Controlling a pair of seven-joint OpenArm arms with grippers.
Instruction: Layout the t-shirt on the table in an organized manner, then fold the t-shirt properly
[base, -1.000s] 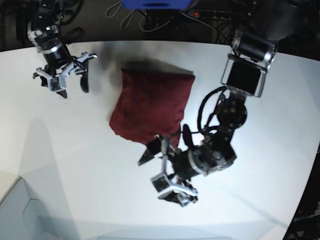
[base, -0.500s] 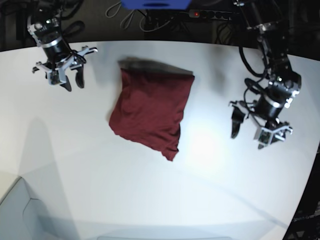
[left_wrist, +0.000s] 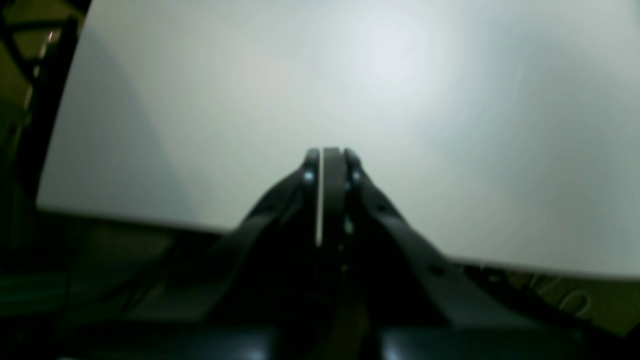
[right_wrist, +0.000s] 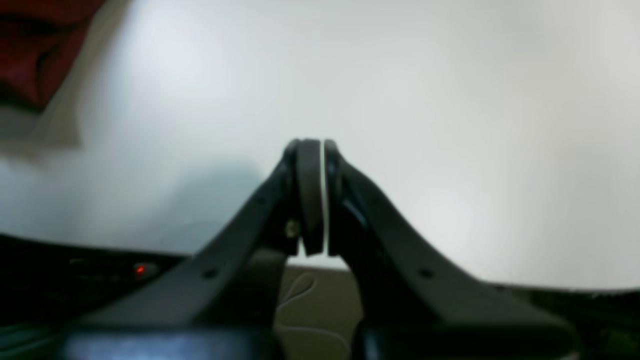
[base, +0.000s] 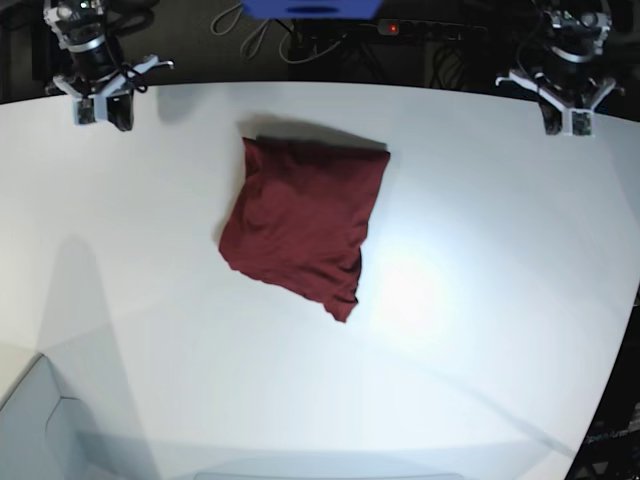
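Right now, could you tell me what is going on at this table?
Nothing is being handled at this moment. The t-shirt lies on the white table as a folded, somewhat skewed rectangle. Both arms are still drawing back at the far edge, well apart from it: the left gripper and the right gripper are each shut and hold nothing.

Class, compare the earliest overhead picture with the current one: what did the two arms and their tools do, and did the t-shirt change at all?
Both arms pulled back to the far edge of the table. The left tool, which was at the t-shirt's near corner, withdrew to the far corner on the overhead view's right and shut empty. The right tool retreated only slightly and shut too. The t-shirt stayed folded in the same spot.
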